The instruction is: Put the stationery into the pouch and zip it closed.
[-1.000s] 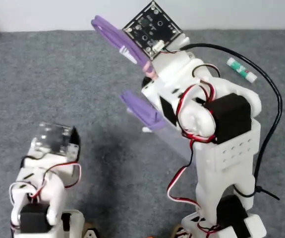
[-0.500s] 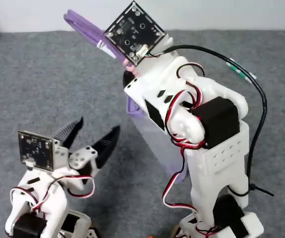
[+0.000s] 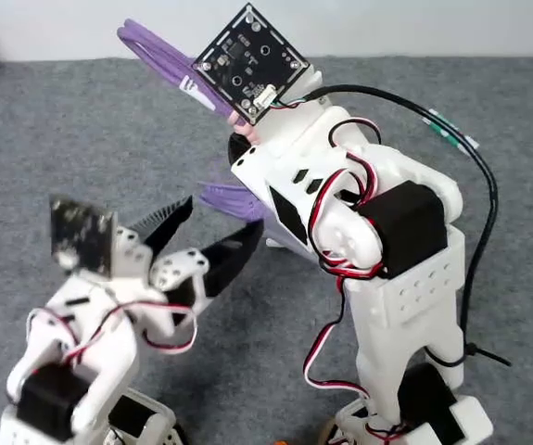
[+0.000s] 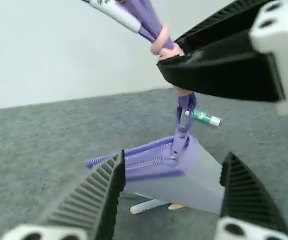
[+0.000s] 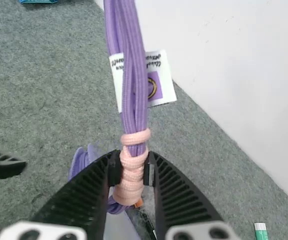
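Purple pouch hangs by its cord, pinched in our right gripper. Our left gripper, jaws wide, sits just beside the pouch at its 7 o'clock in the high view. Pouch long axis runs 9-to-3 across those jaws. Glue stick lies beyond, untouched.

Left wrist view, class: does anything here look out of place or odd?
The translucent pouch with a purple zip dangles tilted from its purple cord, which the right gripper clamps, instead of lying flat. Stationery is outside it: a green-and-white glue stick on the grey carpet beyond, a white pen beneath the pouch.
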Controlling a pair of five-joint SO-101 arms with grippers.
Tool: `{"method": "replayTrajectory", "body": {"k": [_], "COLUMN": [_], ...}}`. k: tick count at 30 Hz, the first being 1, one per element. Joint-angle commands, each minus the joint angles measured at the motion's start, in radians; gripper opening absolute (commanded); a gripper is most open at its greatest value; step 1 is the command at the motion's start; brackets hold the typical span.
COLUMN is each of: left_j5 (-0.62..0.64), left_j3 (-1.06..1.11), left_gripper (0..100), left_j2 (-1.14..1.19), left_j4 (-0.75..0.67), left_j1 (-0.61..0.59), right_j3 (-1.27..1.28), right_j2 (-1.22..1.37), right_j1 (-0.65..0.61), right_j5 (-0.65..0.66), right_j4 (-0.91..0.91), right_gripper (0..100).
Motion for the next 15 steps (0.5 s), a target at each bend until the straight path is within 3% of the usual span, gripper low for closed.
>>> {"method": "replayTrajectory", "body": {"k": [1,5,15], "left_j5": [0.012,0.012,0.008], "left_j3": [-0.065,-0.058,-0.054], "left_gripper": [30,30,30], "left_j2": [0.087,0.098,0.107], "left_j4": [-0.011,-0.029,-0.029], "left_j1": [-0.071,-0.124,-0.089], "right_j3": [-0.021,-0.021,-0.021], "right_j2": [-0.015,-0.035,-0.085], "right_j1": [-0.007,-0.007,-0.01], "right_j5": [-0.006,-0.006,-0.006], "right_j4": [-0.002,0.024,0.016], "right_gripper": [0.9,0.9,0.9]}}
